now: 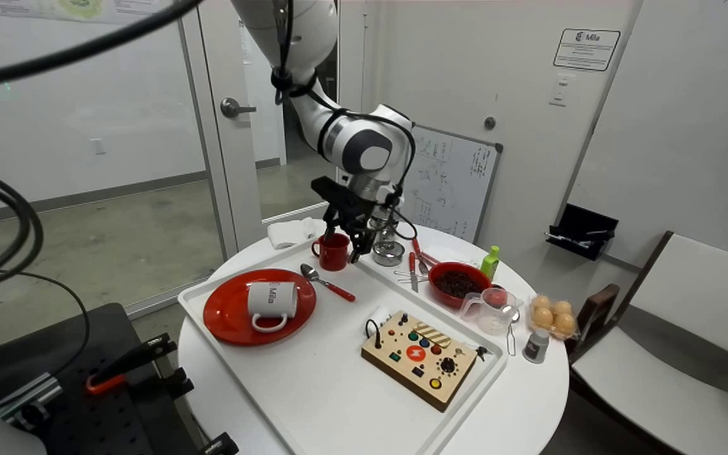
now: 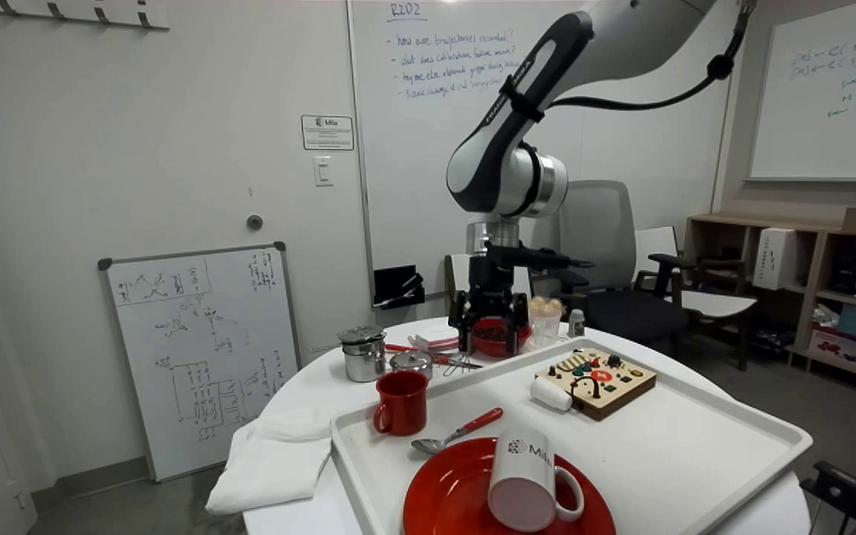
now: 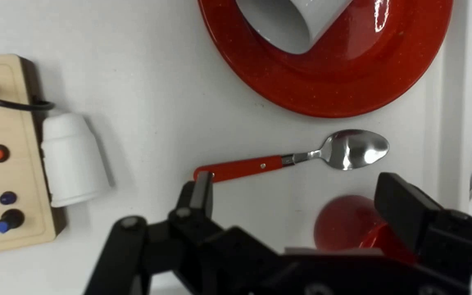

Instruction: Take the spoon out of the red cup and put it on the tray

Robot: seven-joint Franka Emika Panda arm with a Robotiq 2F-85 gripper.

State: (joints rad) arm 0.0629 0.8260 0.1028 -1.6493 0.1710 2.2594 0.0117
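The spoon, with a red handle and shiny metal bowl, lies flat on the white tray. It also shows in an exterior view and in the wrist view. The red cup stands upright on the tray beside it, also in an exterior view. In the wrist view the cup is partly hidden by a finger and the gripper body. My gripper is open and empty above the tray near the cup, also in both exterior views. One fingertip overlaps the handle's end in the wrist view.
A red plate with a white mug on its side lies on the tray. A wooden button box is also there. Beyond the rim stand metal pots, a red bowl and a clear measuring cup.
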